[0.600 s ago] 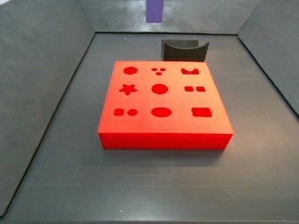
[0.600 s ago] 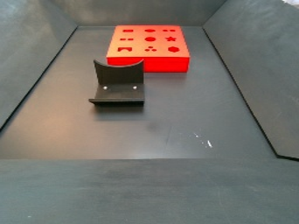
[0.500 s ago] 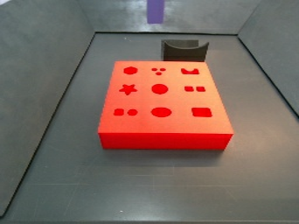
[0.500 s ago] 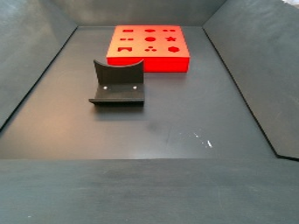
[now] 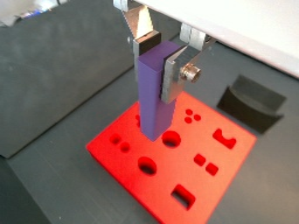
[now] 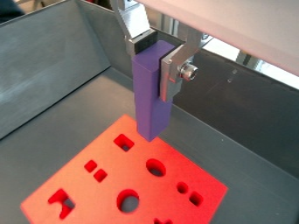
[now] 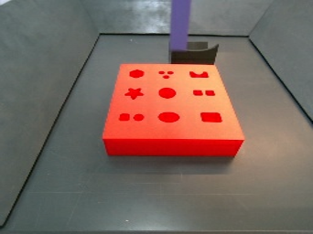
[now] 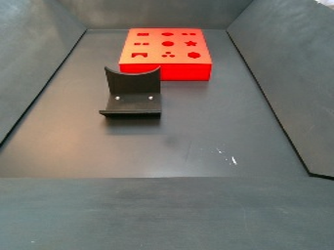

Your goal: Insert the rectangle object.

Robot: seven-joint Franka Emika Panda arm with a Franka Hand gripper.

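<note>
My gripper [image 5: 158, 57] is shut on the rectangle object [image 5: 155, 96], a long purple bar that hangs upright from the fingers. It hangs above the red block [image 5: 176, 171] with shaped holes, well clear of its top. Both wrist views show this: the gripper [image 6: 156, 54], bar [image 6: 152, 96] and block [image 6: 122, 166]. In a side view only the lower part of the bar [image 7: 180, 26] shows, at the top edge, high above the red block [image 7: 184, 105]. The gripper is out of both side views. The red block [image 8: 167, 70] shows without the bar in a side view.
A dark grey curved holder [image 7: 202, 53] stands just behind the red block, near the bar's lower end; it also shows in a side view [image 8: 131, 95] and a wrist view [image 5: 251, 101]. Grey walls [image 7: 61, 73] ring the dark floor [image 8: 196, 137].
In the side view the purple bar has come lower into the picture and shifted to the right, now in front of the holder. The block and the holder have not moved.
</note>
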